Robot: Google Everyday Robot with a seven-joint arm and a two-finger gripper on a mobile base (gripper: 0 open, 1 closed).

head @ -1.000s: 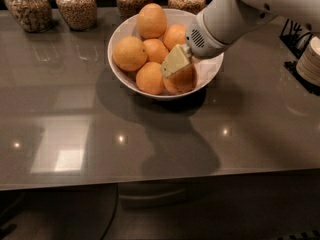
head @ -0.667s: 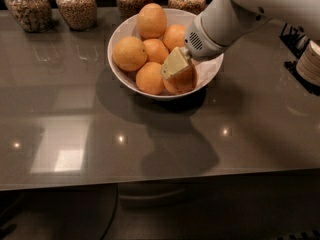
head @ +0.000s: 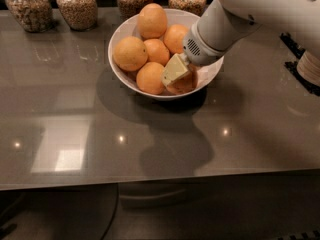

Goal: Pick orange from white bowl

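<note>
The white bowl (head: 116, 44) stands at the back middle of the grey table and holds several oranges. One orange (head: 152, 20) lies on top at the back, one (head: 130, 54) at the left and one (head: 150, 77) at the front. My gripper (head: 179, 76) reaches down from the upper right into the bowl's front right part. It sits right on an orange (head: 185, 86) that it partly hides. The white arm (head: 225, 24) covers the bowl's right rim.
Several glass jars of grain stand in a row behind the bowl, among them one (head: 30, 6) at the far left and one (head: 77, 5) beside it. Dark objects (head: 300, 59) lie at the table's right edge. The table's front edge (head: 150, 181) runs across below.
The gripper has sunk very slightly lower onto the front right orange. The bowl and the other oranges have not moved.
</note>
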